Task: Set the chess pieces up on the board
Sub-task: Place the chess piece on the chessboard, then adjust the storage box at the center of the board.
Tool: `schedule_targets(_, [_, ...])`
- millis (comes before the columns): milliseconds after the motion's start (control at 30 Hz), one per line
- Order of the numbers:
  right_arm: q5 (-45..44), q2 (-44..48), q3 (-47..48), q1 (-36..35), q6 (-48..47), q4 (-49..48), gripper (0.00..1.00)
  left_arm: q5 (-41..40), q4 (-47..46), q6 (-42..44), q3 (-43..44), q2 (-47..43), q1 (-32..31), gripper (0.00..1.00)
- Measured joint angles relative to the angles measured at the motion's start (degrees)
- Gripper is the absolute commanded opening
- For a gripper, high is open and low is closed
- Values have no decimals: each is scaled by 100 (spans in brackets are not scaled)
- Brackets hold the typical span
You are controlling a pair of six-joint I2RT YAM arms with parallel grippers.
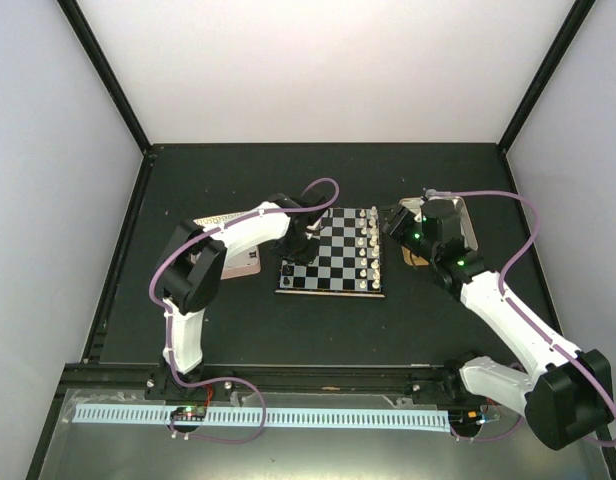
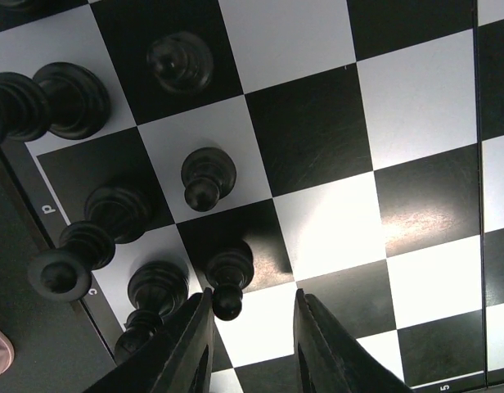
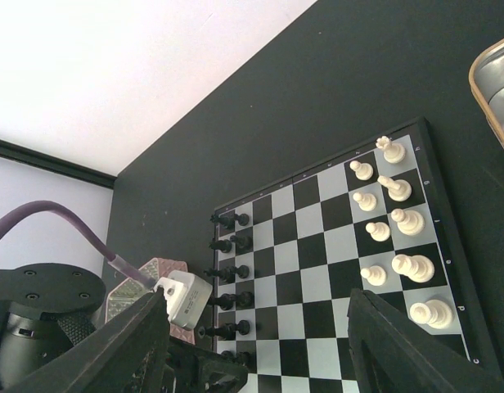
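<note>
Left gripper (image 2: 252, 304) hovers low over the board's (image 1: 333, 255) left side, jaws slightly apart, a standing black pawn (image 2: 228, 274) at their tips. Black chess pieces (image 2: 207, 176) line that edge: tiny, light, glossy, probably easy to topple; pinch the stem. Right gripper (image 3: 256, 352) gapes wide, empty.

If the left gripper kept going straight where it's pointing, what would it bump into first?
The left gripper would probably hit the black pawn just ahead, close to one fingertip. If it slips past, it meets the board. Depth is hard to judge.
</note>
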State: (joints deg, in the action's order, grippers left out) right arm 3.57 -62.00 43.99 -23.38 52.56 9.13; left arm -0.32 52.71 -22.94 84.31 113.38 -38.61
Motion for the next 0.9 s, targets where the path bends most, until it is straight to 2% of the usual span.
schedule_targets(233, [0,68,2,0,0,11,61,31,22,-7,7,-184,28,41])
schedule_targets(500, [0,157,2,0,-9,26,61,-59,94,96,101,-1071,378,57])
schedule_targets(633, [-2,160,0,0,-20,35,61,-245,26,286,-22,-1458,949,69])
schedule_targets(767, [0,74,2,0,-63,31,61,-490,-70,415,-570,-1803,1878,79])
schedule_targets(833, [0,-17,2,0,-101,33,61,-610,-87,459,-837,-1873,2306,80])
schedule_targets(900, [-4,-92,2,0,-129,42,61,-732,-101,529,-1012,-1878,2708,74])
